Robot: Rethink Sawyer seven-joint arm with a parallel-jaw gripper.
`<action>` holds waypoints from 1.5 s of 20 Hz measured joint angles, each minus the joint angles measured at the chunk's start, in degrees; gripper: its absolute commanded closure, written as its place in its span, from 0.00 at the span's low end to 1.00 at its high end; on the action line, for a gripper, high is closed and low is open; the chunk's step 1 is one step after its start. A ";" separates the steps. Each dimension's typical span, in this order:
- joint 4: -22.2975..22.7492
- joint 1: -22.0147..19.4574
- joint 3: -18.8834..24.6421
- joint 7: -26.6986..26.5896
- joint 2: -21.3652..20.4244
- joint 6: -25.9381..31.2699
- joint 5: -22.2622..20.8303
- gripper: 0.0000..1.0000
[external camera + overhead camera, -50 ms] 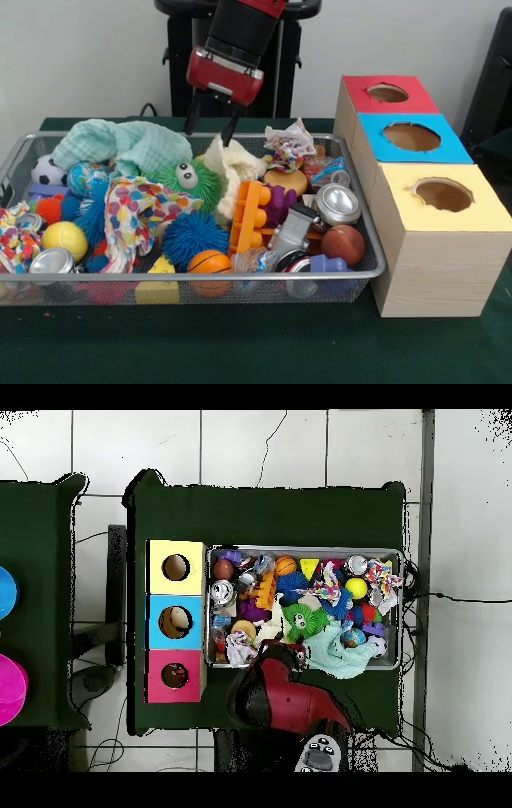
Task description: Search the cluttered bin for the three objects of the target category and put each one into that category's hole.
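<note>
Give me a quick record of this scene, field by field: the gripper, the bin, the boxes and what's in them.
gripper: open, empty, above the bin's far edge by the mint cloth
bin: wire mesh basket, crowded with toys, balls and cans
boxes: red box, blue box, yellow box in a row beside the bin, one round hole each
contents: overhead, something pale shows in the blue box's hole; others unclear

I find the front view evenly and softly lit from above, with faint shadows under the wire bin (364,272) and boxes (432,264), small glints on the metal cans (338,203), and the overhead view bright on the floor tiles (260,449) but dark across the table (270,514).
</note>
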 measured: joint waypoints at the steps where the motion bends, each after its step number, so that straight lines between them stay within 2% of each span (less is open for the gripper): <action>1: 0.17 -0.57 0.76 0.00 -0.55 0.02 0.12 0.00; 7: 1.69 -4.73 5.60 0.00 -2.44 0.02 0.48 0.00; 13: 2.81 -7.31 10.15 0.00 -2.42 0.02 1.36 0.00; 22: 2.81 -4.80 12.94 0.00 -0.42 0.15 6.39 0.00; 30: 2.85 -4.95 14.98 0.00 1.32 0.14 7.46 0.00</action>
